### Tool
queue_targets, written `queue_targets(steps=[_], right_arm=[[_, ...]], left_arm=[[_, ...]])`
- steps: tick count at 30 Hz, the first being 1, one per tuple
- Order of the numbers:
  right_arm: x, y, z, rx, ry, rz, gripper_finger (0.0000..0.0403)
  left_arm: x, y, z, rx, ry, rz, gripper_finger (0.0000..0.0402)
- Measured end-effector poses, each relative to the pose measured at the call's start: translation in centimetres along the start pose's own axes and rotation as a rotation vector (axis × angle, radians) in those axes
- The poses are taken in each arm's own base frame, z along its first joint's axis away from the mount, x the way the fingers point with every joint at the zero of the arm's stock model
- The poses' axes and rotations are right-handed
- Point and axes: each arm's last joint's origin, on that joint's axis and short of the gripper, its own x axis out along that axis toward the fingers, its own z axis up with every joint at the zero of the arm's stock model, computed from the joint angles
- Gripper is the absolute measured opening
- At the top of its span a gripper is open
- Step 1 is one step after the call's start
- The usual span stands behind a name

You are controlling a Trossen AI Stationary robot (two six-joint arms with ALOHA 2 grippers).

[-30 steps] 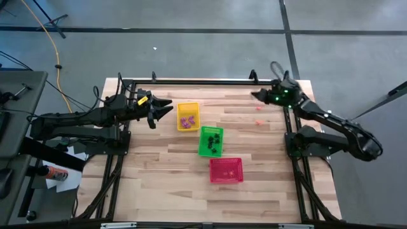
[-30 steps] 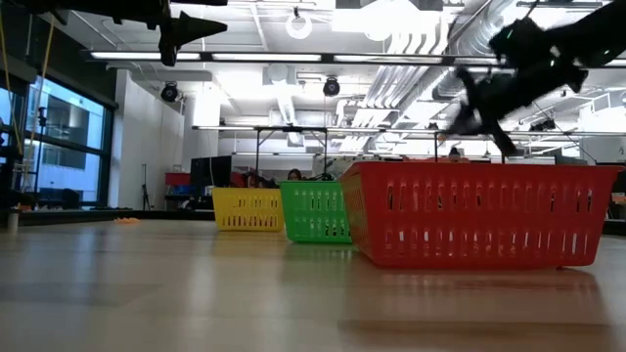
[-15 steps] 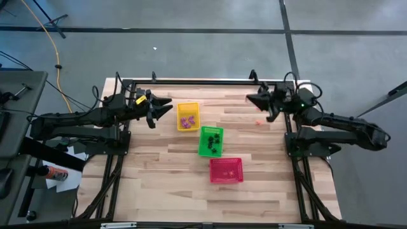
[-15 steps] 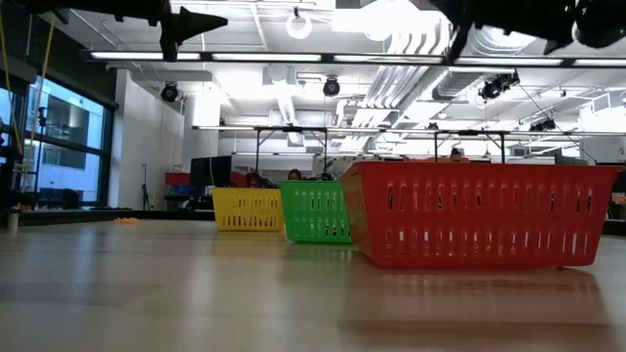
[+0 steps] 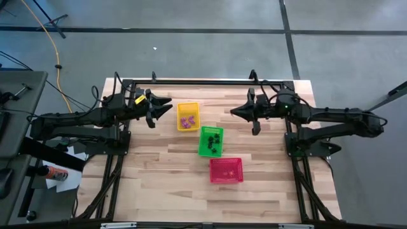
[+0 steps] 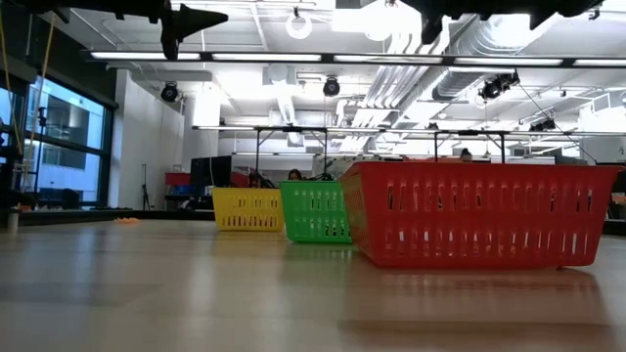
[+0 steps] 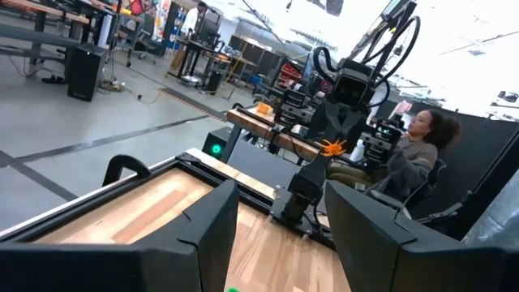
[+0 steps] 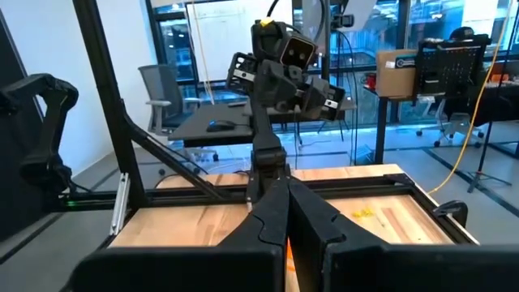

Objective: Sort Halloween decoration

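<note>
I see the right gripper (image 5: 236, 112) raised above the worktop (image 5: 159, 165) near its far edge, fingers pinched on an orange trinket (image 7: 332, 148). My left gripper (image 5: 166, 105) hangs open just beside the yellow basket (image 5: 187, 117), which holds purple trinkets (image 5: 186, 121). Black trinkets (image 5: 213, 140) lie in the green basket (image 5: 211, 141); the red basket (image 5: 226, 170) sits nearest me.

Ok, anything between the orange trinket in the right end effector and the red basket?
Nothing visible. The right end effector, shut on the orange trinket, hangs above bare table; the green basket lies beside the path to the red basket, not across it.
</note>
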Motion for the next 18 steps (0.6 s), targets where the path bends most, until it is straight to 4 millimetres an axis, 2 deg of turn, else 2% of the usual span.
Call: queue_targets(steps=[9, 15, 18], right_arm=[[0.24, -0.1, 0.03, 0.002, 0.005, -0.001, 0.0], [0.25, -0.08, 0.03, 0.003, 0.005, 0.0, 0.0], [0.25, -0.08, 0.03, 0.003, 0.005, 0.0, 0.0]], left_arm=[[0.0, -0.04, -0.02, 0.004, 0.005, -0.013, 0.0175], [-0.07, -0.61, -0.26, 0.16, 0.07, -0.217, 0.0175], [0.03, -0.66, -0.46, 0.237, 0.084, -0.253, 0.0175]])
